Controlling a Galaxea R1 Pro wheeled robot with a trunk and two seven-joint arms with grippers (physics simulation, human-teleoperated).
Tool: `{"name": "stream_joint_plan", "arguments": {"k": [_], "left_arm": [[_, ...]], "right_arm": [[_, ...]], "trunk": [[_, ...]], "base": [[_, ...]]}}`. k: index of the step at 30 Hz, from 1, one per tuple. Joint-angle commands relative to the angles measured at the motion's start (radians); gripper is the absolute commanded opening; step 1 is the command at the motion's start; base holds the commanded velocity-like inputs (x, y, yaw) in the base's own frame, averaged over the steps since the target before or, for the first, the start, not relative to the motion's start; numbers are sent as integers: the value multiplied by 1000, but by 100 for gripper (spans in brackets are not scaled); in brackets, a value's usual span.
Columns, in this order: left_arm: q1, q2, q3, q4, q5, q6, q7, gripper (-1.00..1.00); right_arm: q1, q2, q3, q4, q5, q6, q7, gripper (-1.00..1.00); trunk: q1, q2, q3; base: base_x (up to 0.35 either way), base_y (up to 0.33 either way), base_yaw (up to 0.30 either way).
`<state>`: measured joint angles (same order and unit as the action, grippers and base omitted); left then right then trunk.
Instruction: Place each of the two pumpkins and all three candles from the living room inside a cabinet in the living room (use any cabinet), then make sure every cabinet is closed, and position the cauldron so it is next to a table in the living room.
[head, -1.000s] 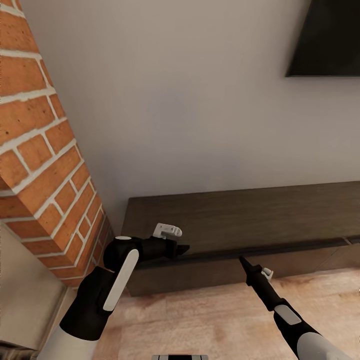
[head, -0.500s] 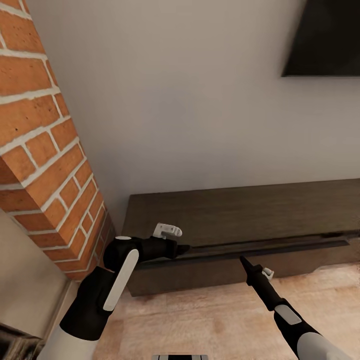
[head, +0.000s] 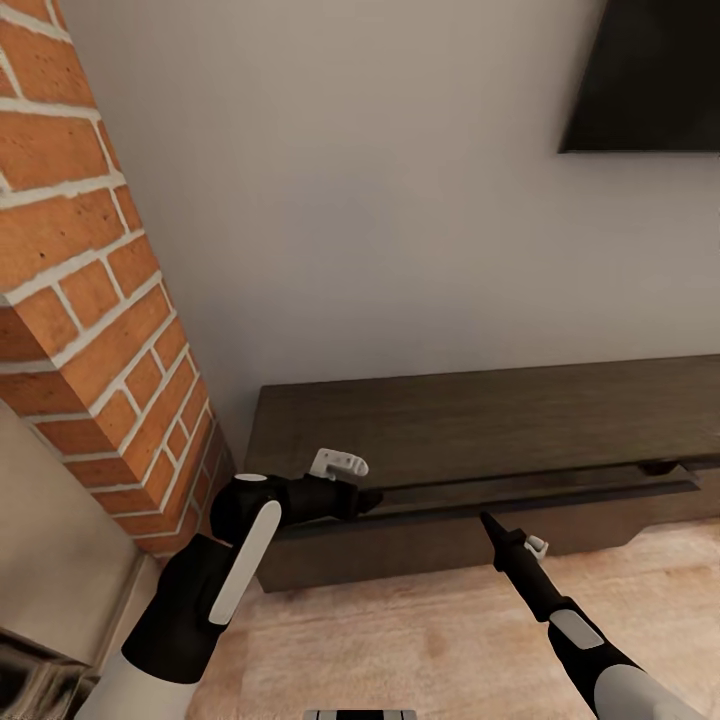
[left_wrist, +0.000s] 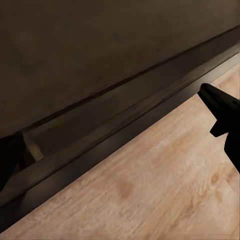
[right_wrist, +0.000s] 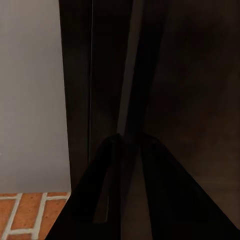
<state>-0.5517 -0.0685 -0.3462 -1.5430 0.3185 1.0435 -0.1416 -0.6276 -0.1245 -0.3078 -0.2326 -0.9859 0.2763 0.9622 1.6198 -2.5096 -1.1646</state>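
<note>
brick column (head: 85, 300): far left of head view, red brick with pale mortar, runs down to the floor beside the cabinet's left end.
wall (head: 380, 200): plain pale grey, behind the cabinet.
left gripper (head: 372, 497): tip at the cabinet's left part, right at the dark gap under the top slab; black wrist with a white bracket on top. fingers: drawn to a narrow point in head view; can't tell how far apart or whether they grip the front's edge.
cabinet (head: 480, 425): long low dark-brown wood-grain unit against the wall, spans from the brick column to the right edge of head view. upper pull-out front (head: 540, 492) stands out from the body a little, a dark slot showing along its top; the gap is wider toward the right. left wrist view shows the same front's top edge (left_wrist: 115, 132) as a strip running diagonally, with a dark opening behind it.
right gripper (head: 484, 518): held in front of the cabinet's front, right of the left gripper, apart from it, pointing up at the pulled-out front. fingers (right_wrist: 107, 200): two dark prongs pressed nearly together in right wrist view, only a thin slit between, the pulled-out front's top edge in them.
floor (head: 430, 640): light wood planks, in front of the cabinet, under both arms.
TV screen (head: 650, 75): black panel on the wall, upper right, above the cabinet.
</note>
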Motion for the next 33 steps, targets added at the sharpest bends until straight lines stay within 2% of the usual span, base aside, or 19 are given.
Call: {"name": "stream_joint_plan", "arguments": {"k": [1, 28, 29, 33], "left_arm": [[-1, 0, 0, 0, -10, 4, -10, 100], [-1, 0, 0, 0, -10, 4, -10, 100], [2, 5, -2, 2, -12, 4, -6, 100], [2, 5, -2, 2, -12, 4, -6, 100]], "right_arm": [[-1, 0, 12, -1, -14, 18, 24, -100], [-1, -1, 11, -1, -16, 17, 23, -100], [3, -7, 1, 2, -15, 14, -3, -100], [3, -14, 21, 2, -14, 17, 1, -100]], "trunk": [[0, 0, -1], [0, 0, -1], [0, -1, -1], [0, -1, -1]], "base": [[-71, 0, 0], [-16, 0, 0], [0, 0, 0], [0, 0, 0]]}}
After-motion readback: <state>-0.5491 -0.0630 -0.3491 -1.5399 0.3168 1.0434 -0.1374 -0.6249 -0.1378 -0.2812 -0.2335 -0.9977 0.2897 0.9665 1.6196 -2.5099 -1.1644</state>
